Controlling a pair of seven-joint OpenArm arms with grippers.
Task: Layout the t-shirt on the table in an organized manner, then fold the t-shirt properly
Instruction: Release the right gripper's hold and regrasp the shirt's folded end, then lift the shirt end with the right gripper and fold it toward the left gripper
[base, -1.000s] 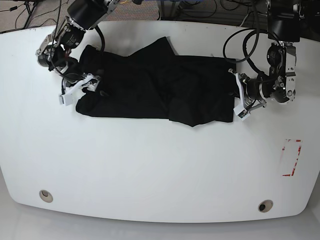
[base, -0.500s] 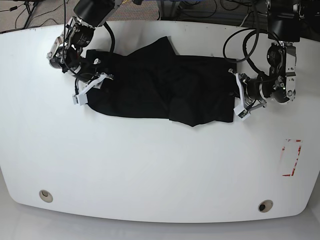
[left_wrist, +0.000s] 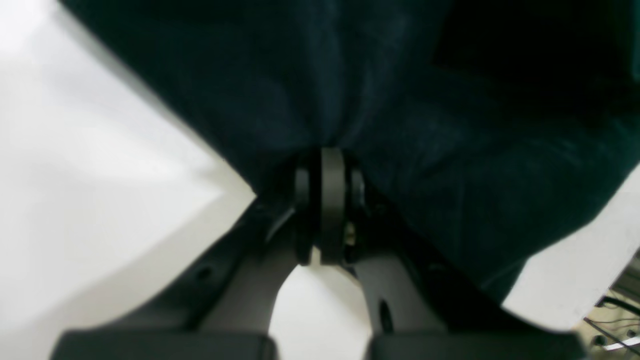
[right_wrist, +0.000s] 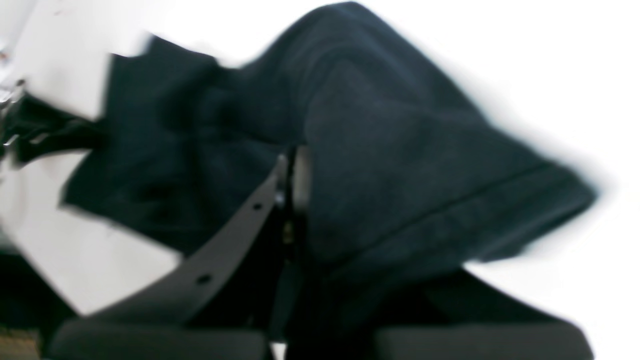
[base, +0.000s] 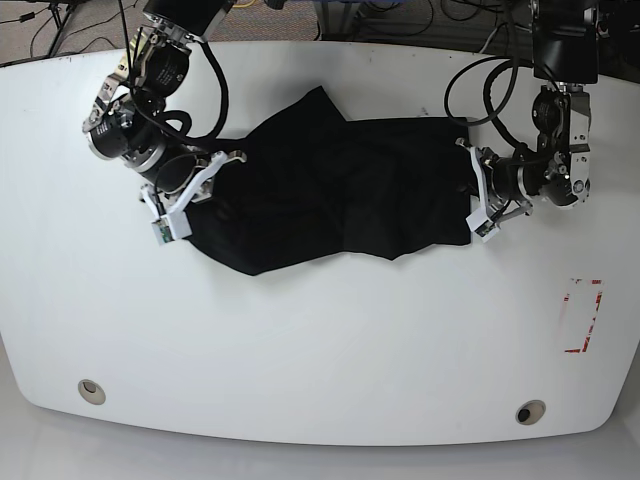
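Note:
The black t-shirt (base: 340, 185) lies bunched across the back half of the white table (base: 320, 330). My right gripper (base: 190, 190), at the left of the base view, is shut on the shirt's left end. The right wrist view shows its fingers (right_wrist: 295, 170) pinching a fold of the t-shirt (right_wrist: 400, 190), with a hemmed edge hanging past them. My left gripper (base: 474, 192), at the right of the base view, is shut on the shirt's right edge. In the left wrist view its fingertips (left_wrist: 327, 170) clamp the t-shirt (left_wrist: 400, 100) above the table.
Two round metal grommets (base: 91, 391) (base: 530, 411) sit near the table's front edge. A red tape rectangle (base: 583, 315) marks the right side. Cables and the arm bases crowd the back edge.
My right gripper went from open to shut on the shirt's left end and swung up and right with it, dragging that end inward. The left gripper has stayed still.

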